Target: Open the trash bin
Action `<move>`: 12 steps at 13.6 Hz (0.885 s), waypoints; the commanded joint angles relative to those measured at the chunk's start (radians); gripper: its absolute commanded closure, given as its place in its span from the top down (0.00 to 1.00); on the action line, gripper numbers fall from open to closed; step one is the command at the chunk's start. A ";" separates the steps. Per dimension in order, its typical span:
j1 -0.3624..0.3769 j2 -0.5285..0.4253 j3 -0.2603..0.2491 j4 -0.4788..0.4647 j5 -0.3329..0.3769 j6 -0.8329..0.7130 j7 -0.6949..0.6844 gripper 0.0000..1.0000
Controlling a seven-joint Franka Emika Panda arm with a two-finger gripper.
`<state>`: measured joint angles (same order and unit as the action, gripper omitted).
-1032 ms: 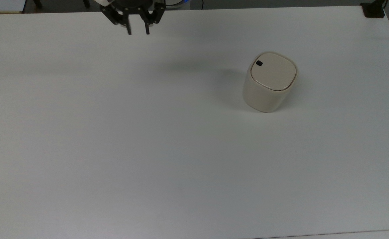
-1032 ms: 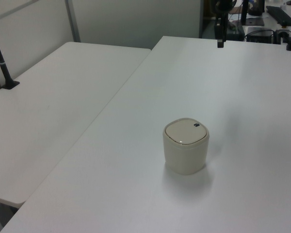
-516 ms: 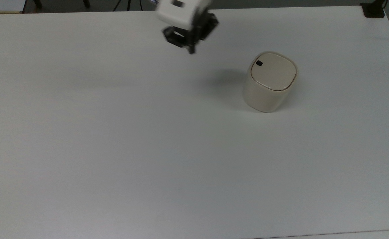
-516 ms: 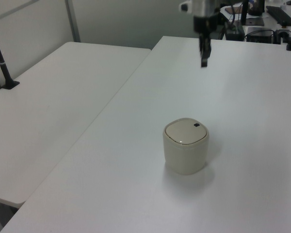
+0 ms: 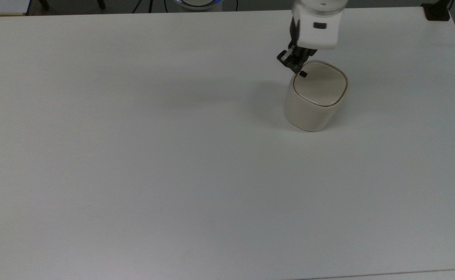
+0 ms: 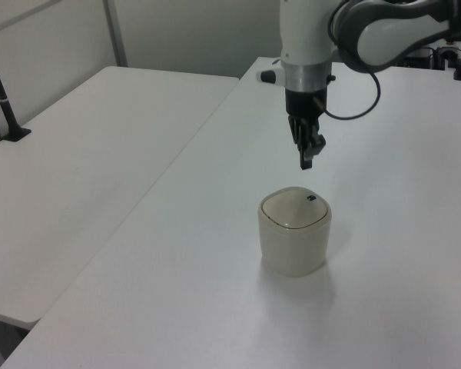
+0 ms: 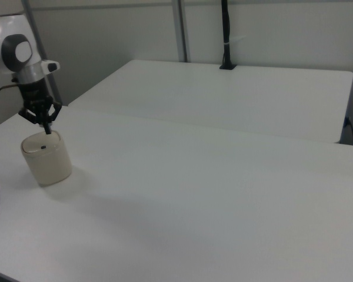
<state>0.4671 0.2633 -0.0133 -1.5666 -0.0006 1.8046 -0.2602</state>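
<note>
Your black two-finger gripper (image 6: 306,159) hangs pointed down, fingers drawn together on nothing, just above the small black button (image 5: 303,74); I judge that you mean to poke it, not pinch. To the top view's right stands the cream, smooth plastic trash bin (image 5: 312,102), rounded-square with its flat lid (image 5: 320,83) down, on the matte white table (image 5: 134,155).
</note>
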 commanded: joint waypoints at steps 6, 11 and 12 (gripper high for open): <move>0.068 0.076 0.026 0.000 -0.006 0.012 -0.028 0.00; 0.085 0.096 0.026 0.000 -0.022 0.010 -0.027 0.00; 0.078 0.082 0.026 0.000 -0.022 0.001 -0.027 0.00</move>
<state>0.5425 0.3439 0.0206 -1.5611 -0.0176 1.8046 -0.2685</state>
